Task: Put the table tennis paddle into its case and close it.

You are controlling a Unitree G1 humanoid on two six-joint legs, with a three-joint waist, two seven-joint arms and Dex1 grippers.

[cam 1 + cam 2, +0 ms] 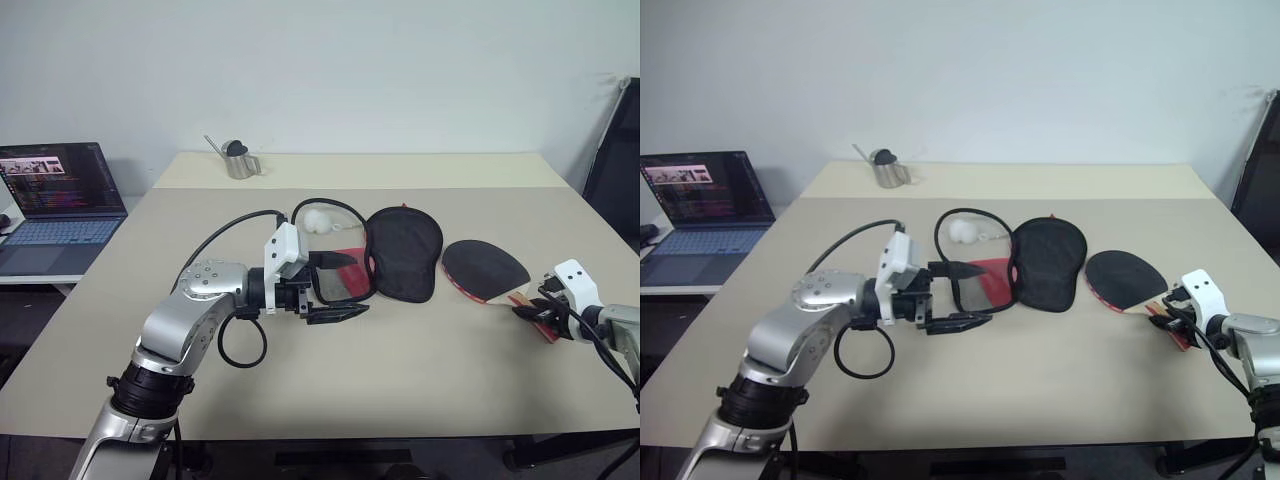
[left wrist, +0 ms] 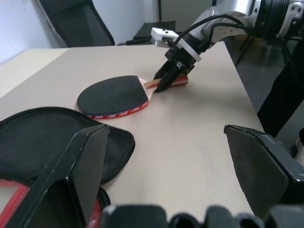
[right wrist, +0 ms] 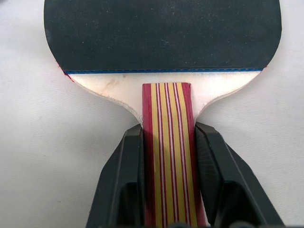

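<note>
from the head view, my left gripper hovers with fingers spread wide beside the case, which lies flat mid-table. in the right wrist view, my right gripper clamps the table tennis paddle by its striped handle (black face up, on the table).

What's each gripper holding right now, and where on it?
Right gripper: closed on the table tennis paddle, fingers on both sides of its striped handle, paddle lying on the table. Left gripper: open, holding nothing.
</note>
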